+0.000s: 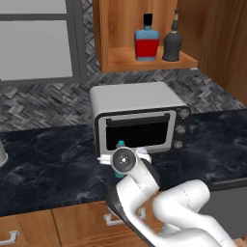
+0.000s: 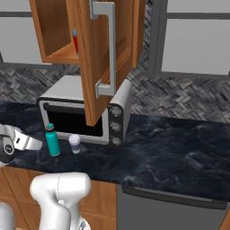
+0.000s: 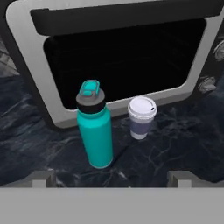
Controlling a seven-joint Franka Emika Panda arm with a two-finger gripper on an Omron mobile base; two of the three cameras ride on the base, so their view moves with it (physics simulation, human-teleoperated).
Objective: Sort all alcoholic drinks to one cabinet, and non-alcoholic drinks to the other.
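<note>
In the hand view the teal bottle (image 3: 95,131) is seen upright on the dark marble counter (image 3: 175,148), w/ the small lidded cup (image 3: 141,117) just beside it to the right, not touching; both stand directly in front of the toaster oven (image 3: 26,65). The end effector (image 3: 111,179) is spread wide, its tips low at either side, nothing pinched, set back from the bottle. In the right base view the same order is kept: teal bottle (image 2: 52,140), then cup (image 2: 74,143), oven (image 2: 114,101) behind, and the open cabinet door w/ silver bar handle (image 2: 108,49) hung above. In the left base view the open wall cabinet (image 1: 144,61) is seen above the oven; on its shelf floor the blue bottle w/ red label (image 1: 146,42) stands left of the near-black bottle (image 1: 172,43), close together.
</note>
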